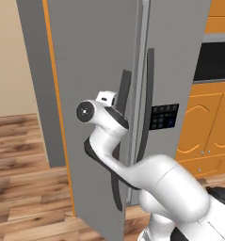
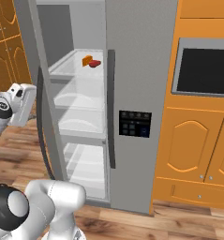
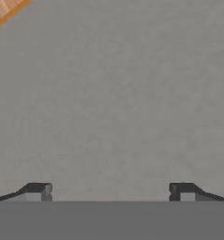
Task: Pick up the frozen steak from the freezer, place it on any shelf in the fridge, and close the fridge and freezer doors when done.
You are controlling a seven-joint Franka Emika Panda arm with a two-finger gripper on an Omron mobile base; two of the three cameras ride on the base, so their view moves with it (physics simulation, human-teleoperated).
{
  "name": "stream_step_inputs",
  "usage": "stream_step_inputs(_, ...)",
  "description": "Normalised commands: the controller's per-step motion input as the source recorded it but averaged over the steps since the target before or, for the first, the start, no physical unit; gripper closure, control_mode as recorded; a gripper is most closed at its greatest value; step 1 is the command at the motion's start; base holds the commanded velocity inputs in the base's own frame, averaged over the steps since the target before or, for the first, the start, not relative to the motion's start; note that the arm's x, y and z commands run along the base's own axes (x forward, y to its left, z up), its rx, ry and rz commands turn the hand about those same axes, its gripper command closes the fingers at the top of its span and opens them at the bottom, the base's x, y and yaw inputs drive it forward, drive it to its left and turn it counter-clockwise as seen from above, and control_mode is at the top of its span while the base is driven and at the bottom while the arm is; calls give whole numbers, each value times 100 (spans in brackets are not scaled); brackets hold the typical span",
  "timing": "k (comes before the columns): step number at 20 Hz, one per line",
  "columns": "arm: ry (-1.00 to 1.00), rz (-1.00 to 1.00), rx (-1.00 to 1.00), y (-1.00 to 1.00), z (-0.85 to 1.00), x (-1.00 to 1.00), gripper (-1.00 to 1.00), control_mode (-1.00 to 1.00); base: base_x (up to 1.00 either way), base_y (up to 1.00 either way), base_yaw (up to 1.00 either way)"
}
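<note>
Matt grey freezer door (image 1: 95, 70), glossy steak (image 2: 95, 63)

You see a plain grey freezer door (image 1: 92, 94) with an orange inner edge and a dark curved handle. A glossy red steak (image 2: 95, 63) sits beside an orange wedge (image 2: 87, 60). Orange cabinets (image 2: 193, 140) flank brown wood-grain floor (image 1: 20, 160).

The frozen steak (image 2: 95, 63) lies on the top shelf (image 2: 69, 65) inside the open freezer (image 2: 80, 154), just right of a wedge-shaped item (image 2: 87, 60), with the swung-out door (image 1: 92, 94) to the compartment's left.
</note>
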Motion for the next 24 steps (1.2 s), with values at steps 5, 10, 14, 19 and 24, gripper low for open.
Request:
stream_step_inputs(5,0,-6,0,-45,0,42,-100,-100,0,0,0)
stream_step_inputs(10,0,-4,0,-28,0,53,-100,-100,0,0,0)
stream_step_inputs(14,0,-3,0,-15,0,54,-100,-100,0,0,0)
stream_step_inputs(19,0,-3,0,-12,0,51,-100,-100,0,0,0)
stream_step_inputs(24,0,-2,0,-17,0,50,-100,-100,0,0,0)
